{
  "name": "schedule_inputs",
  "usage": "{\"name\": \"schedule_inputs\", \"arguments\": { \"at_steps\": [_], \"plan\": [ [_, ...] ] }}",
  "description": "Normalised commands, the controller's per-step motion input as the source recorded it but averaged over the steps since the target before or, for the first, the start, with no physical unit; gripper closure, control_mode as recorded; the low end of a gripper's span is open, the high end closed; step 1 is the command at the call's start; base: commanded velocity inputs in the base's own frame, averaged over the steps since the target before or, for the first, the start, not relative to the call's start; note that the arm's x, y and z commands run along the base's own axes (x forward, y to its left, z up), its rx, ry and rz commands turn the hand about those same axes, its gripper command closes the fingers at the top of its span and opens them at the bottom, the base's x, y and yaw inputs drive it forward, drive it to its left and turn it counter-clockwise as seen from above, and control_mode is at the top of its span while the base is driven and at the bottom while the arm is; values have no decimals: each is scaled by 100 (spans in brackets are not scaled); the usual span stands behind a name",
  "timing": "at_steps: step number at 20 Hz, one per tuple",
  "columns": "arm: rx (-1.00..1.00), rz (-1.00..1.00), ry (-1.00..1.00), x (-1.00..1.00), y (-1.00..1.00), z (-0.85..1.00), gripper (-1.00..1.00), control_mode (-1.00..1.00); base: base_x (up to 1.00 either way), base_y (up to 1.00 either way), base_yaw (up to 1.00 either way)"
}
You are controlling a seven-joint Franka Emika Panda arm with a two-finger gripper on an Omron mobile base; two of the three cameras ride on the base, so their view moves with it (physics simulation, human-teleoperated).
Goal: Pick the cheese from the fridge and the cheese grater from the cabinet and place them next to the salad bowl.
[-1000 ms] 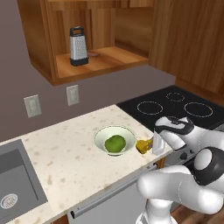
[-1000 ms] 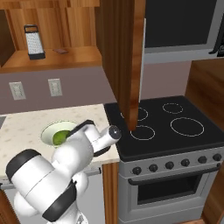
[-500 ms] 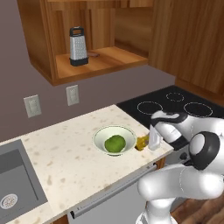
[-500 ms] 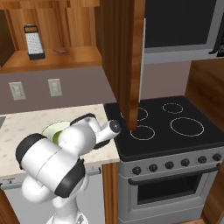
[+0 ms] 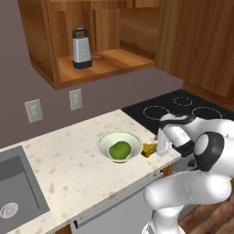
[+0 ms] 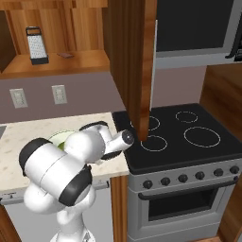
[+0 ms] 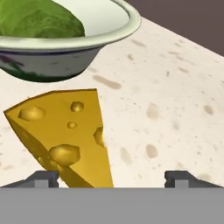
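Note:
The cheese (image 7: 65, 135), a yellow wedge with holes, lies on the speckled counter just right of the salad bowl (image 5: 106, 139), which holds a green leafy lump. My gripper (image 7: 112, 177) is open, low over the counter, with the wedge between its fingertips (image 7: 43, 178) and nearer the left one. From the left base camera the cheese (image 5: 148, 149) sits between the bowl and my gripper (image 5: 158, 147). The cheese grater (image 5: 81, 49) stands upright on the shelf of the wooden cabinet (image 5: 109, 64), also seen as the grater (image 6: 37, 46). The fridge is out of view.
A black stove top (image 5: 183, 107) adjoins the counter on the right. A steel sink (image 5: 13, 183) is set in at the left. A tall wood panel (image 6: 137, 56) hangs beside the cabinet. The counter's front edge (image 5: 119, 201) is close to the cheese.
The cheese has stayed beside the bowl. The arm's elbow has swung over and the hand has tipped lower behind the wedge.

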Motion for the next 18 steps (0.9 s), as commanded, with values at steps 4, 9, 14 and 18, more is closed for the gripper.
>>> {"name": "schedule_inputs", "arguments": {
  "at_steps": [4,9,14,18],
  "plan": [
    [7,0,-2,-8,-23,16,-100,-100,0,0,0],
    [13,0,0,-28,-29,37,-100,-100,0,0,0],
    [11,0,-2,-30,-2,67,-100,-100,0,0,0],
    [8,-1,-1,-54,22,59,-100,-100,0,0,0]
  ]
}}
